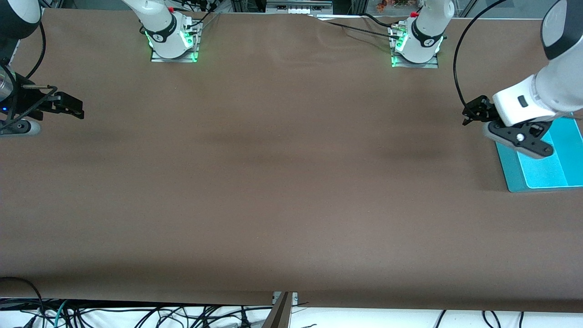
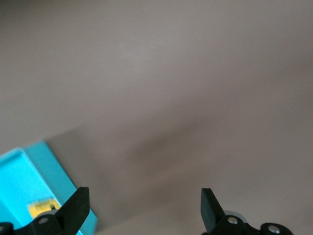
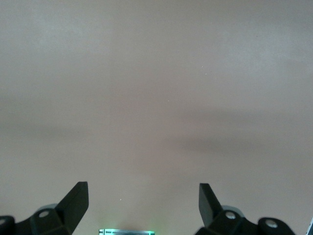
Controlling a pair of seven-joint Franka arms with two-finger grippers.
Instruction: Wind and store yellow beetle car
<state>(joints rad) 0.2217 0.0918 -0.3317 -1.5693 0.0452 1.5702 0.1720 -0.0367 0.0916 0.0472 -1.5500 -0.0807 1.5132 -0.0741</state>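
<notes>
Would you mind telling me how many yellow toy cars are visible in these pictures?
1. A small bright yellow toy car lies in the shallow turquoise plastic tray at the left arm's end of the table, seen only in the left wrist view; the front view hides it under the arm.

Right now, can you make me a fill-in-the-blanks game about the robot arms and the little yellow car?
1. The yellow beetle car sits in the ____ tray.
2. The left gripper hangs over that ____.
3. Both grippers' jaws are ____.
4. The right gripper holds ____.

Missing words: blue; tray; open; nothing.
</notes>
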